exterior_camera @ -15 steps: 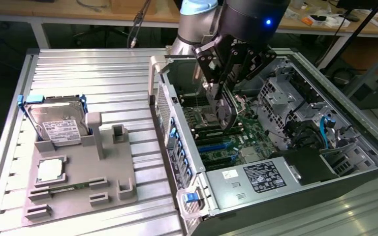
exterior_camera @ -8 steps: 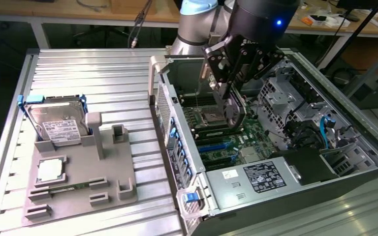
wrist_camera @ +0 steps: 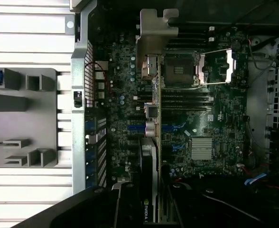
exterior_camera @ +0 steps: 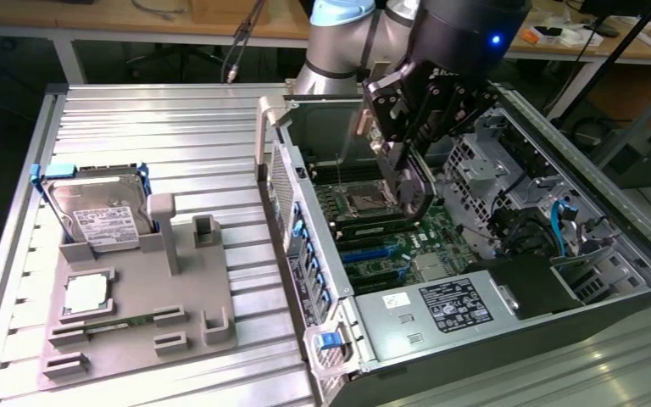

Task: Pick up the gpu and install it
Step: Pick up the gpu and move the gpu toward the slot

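The gpu (exterior_camera: 414, 191) is a thin black card on edge, its lower end inside the open computer case (exterior_camera: 597, 212) and above the motherboard (exterior_camera: 385, 246). My gripper (exterior_camera: 405, 146) is opening around its upper part. In the wrist view the gpu (wrist_camera: 149, 156) runs edge-on away from my gripper (wrist_camera: 151, 209), with its silver bracket (wrist_camera: 151, 45) at the far end. It hangs over the board's blue slots (wrist_camera: 175, 127), and I cannot tell whether it touches them.
At the exterior view's left, a grey fixture (exterior_camera: 133, 339) on the ribbed table holds a hard drive (exterior_camera: 102, 214), a processor (exterior_camera: 88, 292) and a green memory stick (exterior_camera: 116, 323). The case's side wall (exterior_camera: 303, 246), power supply (exterior_camera: 444, 309) and cables (exterior_camera: 563, 225) hem in the board.
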Controlling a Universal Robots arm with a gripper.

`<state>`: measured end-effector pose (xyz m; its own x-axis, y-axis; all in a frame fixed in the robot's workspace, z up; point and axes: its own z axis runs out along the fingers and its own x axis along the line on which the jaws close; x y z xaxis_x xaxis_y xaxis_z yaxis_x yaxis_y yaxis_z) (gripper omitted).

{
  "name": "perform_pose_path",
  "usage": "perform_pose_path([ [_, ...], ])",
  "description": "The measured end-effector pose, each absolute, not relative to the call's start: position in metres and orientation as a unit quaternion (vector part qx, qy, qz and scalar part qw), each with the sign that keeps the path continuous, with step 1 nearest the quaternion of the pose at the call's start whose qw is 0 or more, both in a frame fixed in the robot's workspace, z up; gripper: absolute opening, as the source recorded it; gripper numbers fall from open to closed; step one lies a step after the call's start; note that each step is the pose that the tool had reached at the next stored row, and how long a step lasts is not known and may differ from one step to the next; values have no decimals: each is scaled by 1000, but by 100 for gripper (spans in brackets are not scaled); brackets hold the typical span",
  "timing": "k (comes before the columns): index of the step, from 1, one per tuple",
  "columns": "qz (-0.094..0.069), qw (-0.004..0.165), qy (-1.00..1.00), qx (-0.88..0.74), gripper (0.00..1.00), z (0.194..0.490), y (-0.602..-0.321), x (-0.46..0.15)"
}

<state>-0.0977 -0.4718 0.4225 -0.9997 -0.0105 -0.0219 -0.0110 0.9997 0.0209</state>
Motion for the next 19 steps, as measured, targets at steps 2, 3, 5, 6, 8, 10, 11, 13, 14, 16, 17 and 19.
perform_pose_path([
  [2,10,11,1000,-5,27,423,-472,-95],
  [3,10,11,1000,-5,27,423,-472,-93],
  [5,11,11,1000,-5,27,423,-472,-90],
  [6,11,11,1000,-5,27,422,-472,-88],
  [8,11,11,1000,-5,27,422,-472,-84],
  [10,11,11,1000,-5,27,422,-472,-81],
  [11,10,11,1000,-5,27,423,-472,-79],
  [13,11,11,1000,-5,27,423,-472,-76],
  [14,11,11,1000,-5,27,423,-472,-74],
  [16,11,11,1000,-5,27,423,-472,-71],
  [17,11,11,1000,-5,27,423,-472,-69],
  [19,11,11,1000,-5,27,422,-472,-66],
])
